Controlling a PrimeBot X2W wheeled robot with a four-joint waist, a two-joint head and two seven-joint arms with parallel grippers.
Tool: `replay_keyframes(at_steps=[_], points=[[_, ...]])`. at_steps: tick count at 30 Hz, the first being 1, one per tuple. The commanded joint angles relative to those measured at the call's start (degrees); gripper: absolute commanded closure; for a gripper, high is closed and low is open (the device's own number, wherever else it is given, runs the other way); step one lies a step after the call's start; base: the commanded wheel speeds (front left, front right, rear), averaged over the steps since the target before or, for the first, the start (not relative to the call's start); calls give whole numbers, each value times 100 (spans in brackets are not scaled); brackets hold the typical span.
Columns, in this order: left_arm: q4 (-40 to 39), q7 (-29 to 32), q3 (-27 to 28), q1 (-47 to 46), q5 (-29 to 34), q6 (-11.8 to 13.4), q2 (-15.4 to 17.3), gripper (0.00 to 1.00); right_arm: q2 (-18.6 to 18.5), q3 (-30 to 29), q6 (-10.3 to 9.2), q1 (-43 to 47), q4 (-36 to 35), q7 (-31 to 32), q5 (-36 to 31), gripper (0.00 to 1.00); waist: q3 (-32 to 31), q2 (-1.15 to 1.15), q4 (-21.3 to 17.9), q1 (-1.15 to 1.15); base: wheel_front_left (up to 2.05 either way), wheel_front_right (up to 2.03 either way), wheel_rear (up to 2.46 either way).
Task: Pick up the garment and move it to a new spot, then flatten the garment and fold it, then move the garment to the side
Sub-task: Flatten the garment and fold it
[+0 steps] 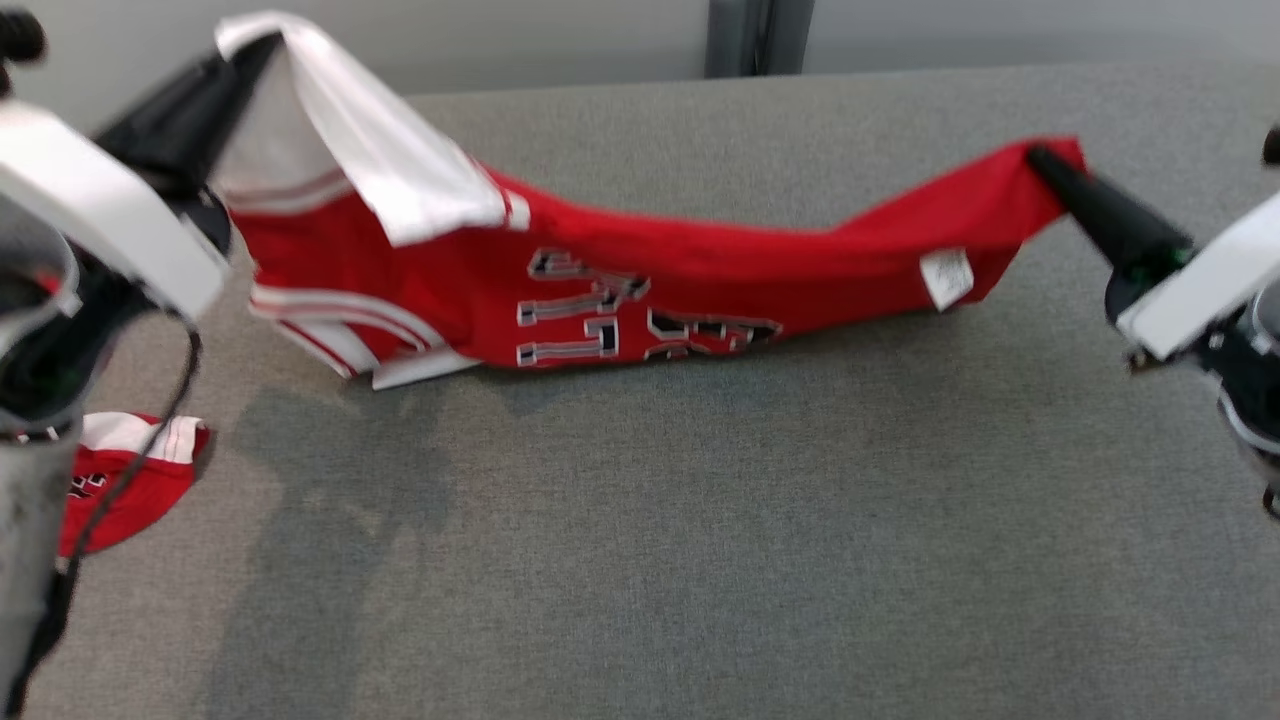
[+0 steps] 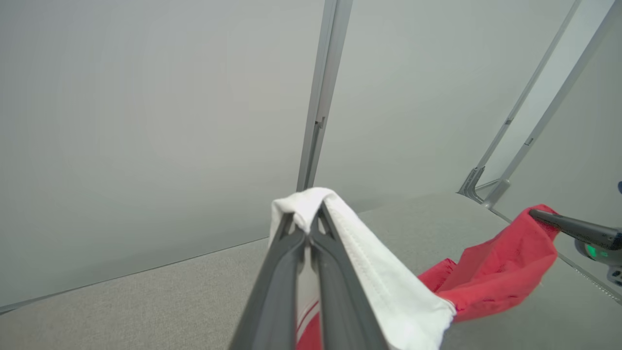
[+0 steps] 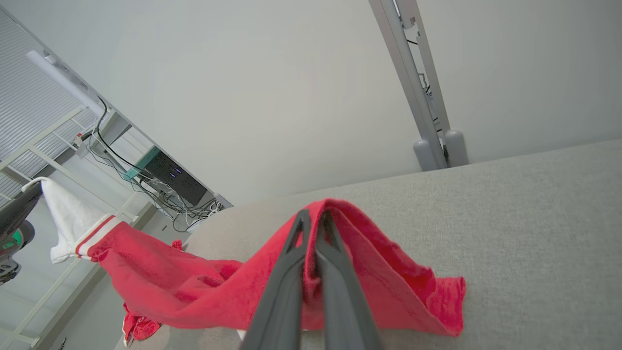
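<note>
Head view: the garment (image 1: 700, 270) hangs stretched between the left hand (image 1: 262, 45), clamped on its white end, and the right hand (image 1: 1040, 160), clamped on its red corner. Its lower edge brushes the table (image 1: 700, 560). Lowering both ends evenly should lay it flat.

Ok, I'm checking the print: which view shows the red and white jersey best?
Head view: nearly all of the red and white jersey, lettering included. Left wrist view shows its white end; right wrist view, mostly red cloth, no lettering.

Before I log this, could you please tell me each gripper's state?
Left gripper: shut on the jersey, white end.
Right gripper: shut on the jersey, red end.
</note>
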Motion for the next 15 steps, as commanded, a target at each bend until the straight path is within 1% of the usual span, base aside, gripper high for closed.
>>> replay_keyframes(at_steps=[1, 7, 11, 15], points=[[111, -18, 2, -297, 28, -41, 61, 100, 21, -37, 2, -257, 47, 41, 40, 100, 559, 0, -59, 0, 0, 0, 0], [1341, -51, -171, -2583, 14, -41, 37, 100, 348, -293, 2, -2142, 588, 214, 250, 100, 1546, 0, -77, 0, 0, 0, 0], [2146, -249, -298, -4028, 228, -37, 67, 100, 583, -550, 2, -3372, 1002, 9, 322, 100, 2072, 0, -85, 0, 0, 0, 0], [2944, -704, -358, -5231, 357, -38, 7, 100, 748, -788, 2, -4402, 1357, -387, 322, 100, 2395, 0, -108, 0, 0, 0, 0]])
